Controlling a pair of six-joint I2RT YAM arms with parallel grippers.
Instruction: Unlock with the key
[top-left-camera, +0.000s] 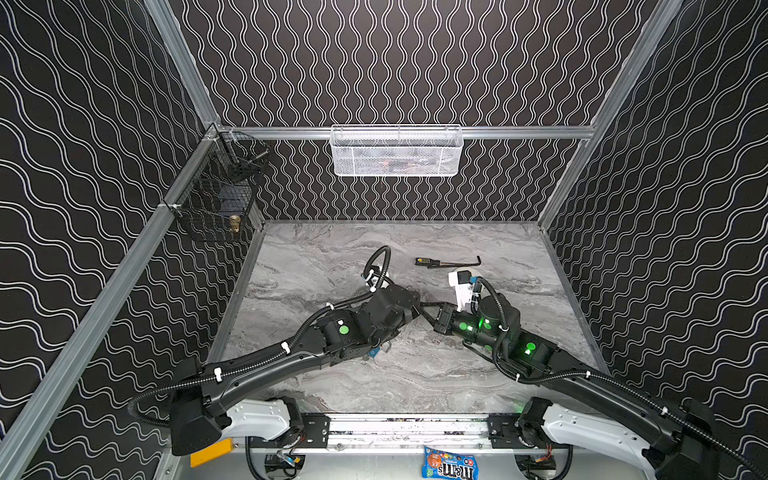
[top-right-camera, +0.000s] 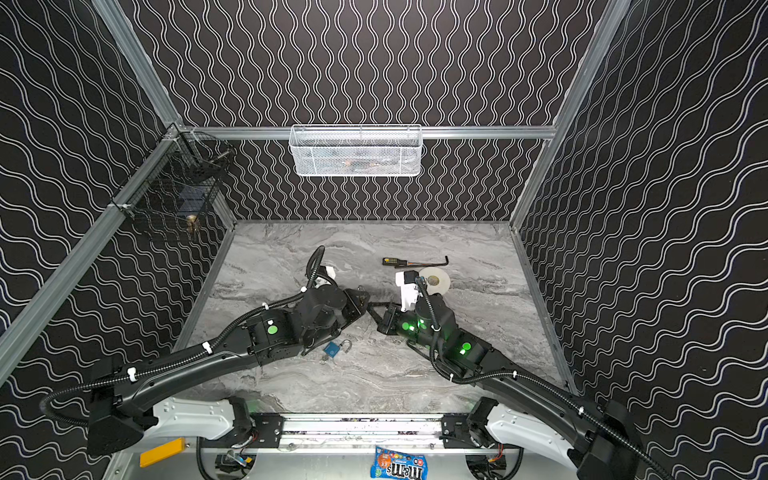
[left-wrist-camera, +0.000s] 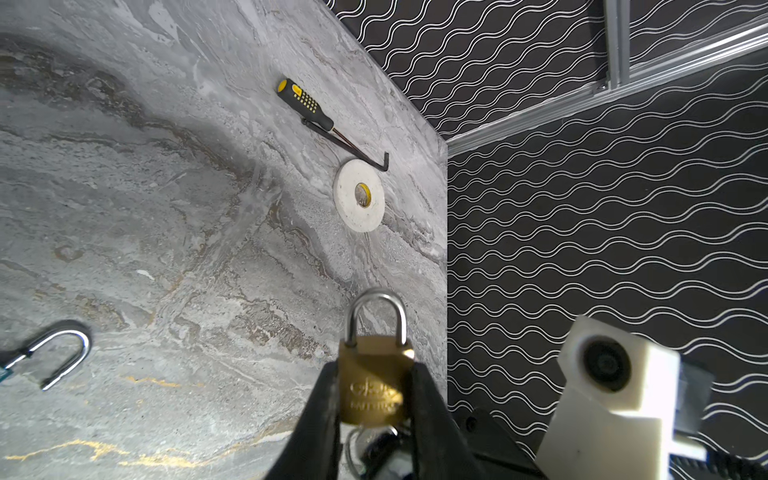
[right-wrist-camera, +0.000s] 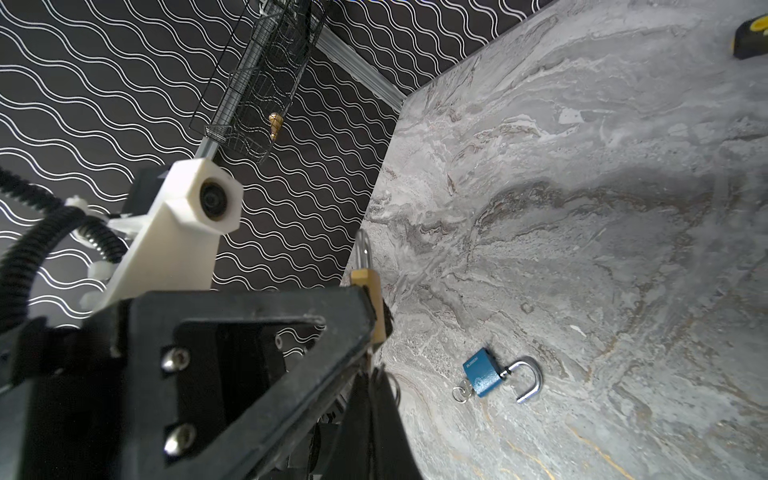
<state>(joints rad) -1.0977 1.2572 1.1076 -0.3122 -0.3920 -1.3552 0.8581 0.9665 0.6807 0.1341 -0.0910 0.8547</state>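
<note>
Although the grey surface carries several loose things, the work is at its middle, where the two arms meet in both top views. The left claw holds the brass lock by the two narrow edges of its body, and seems to hold it above the surface. The shackle of this lock points away from the wrist and has both legs in the body, so I judge that this lock is not yet open.

The right claw is closed tight and stands at the underside of the brass lock, where the keyhole should be. I think that it pinches the key there, but the key itself is hidden. Only a thin ring shows under the body in the left wrist view. Whether the key is fully in the hole, I cannot tell.

Well apart, nearer to the base of the robot, the blue lock lies on the surface with its shackle swung out and a small key ring at its bottom end. That one looks finished.

For the brass lock, the grasp and the meeting of the arms seem done. What is left is the turn of the key and the release of the shackle.
</note>
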